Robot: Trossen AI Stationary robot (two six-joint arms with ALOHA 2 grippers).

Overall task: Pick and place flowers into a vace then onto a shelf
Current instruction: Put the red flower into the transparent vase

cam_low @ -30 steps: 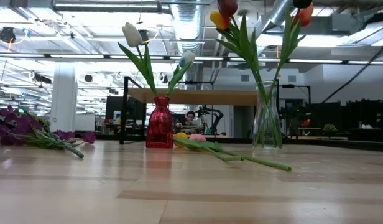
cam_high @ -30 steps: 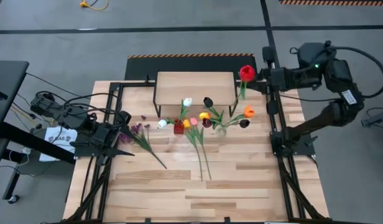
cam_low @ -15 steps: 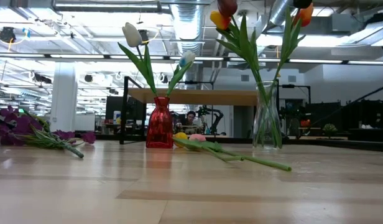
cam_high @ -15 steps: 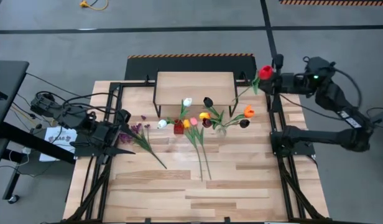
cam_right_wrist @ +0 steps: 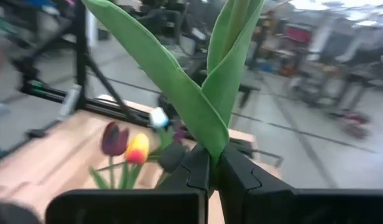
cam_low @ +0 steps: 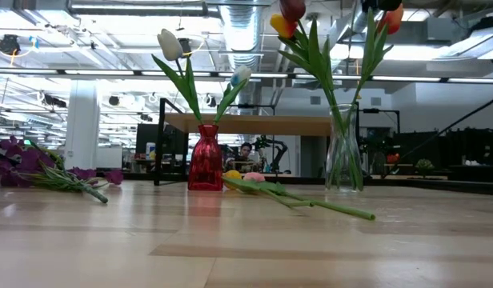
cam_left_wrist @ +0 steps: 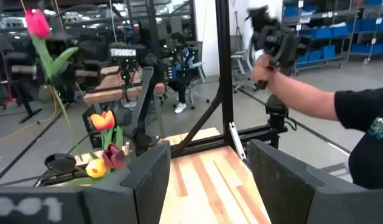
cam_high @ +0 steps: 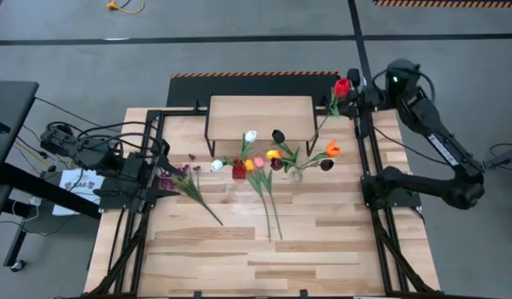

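Right gripper [cam_high: 353,91] is up at the far right corner of the table, just beside the shelf [cam_high: 260,115], fingers clamped tight on the stem of a red tulip [cam_high: 342,86]. In the right wrist view the leaves [cam_right_wrist: 198,93] come straight up out of the closed fingers. The flower hangs in the air, not in any vase yet.

Left gripper [cam_high: 148,184] is up high at the left edge of the table, next to the purple bunch [cam_high: 183,178]. Fingers [cam_left_wrist: 148,180] are partly open with nothing between them. I read it as waiting or lining up on the purple bunch; can't tell which.

Progress as I judge it:
- Red vase [cam_low: 205,158]: two white tulips [cam_low: 170,44] in it, standing on the table.
- Clear vase [cam_low: 343,150]: several tulips in it, yellow [cam_low: 282,26] and orange [cam_low: 390,16] among them, plus dark ones. Also on the table.
- Still loose on the table: the purple bunch, and two stems [cam_high: 268,203] lying flat in the middle with yellow and pink heads near the red vase.
- The shelf top looks bare, no vase on it.

So roughly half done. Left: drop the red tulip into a vase, pick up the two flat stems and the purple bunch, then lift the vases onto the shelf. A person's arm [cam_left_wrist: 316,102] shows beyond the table in the left wrist view, clear of the arms.
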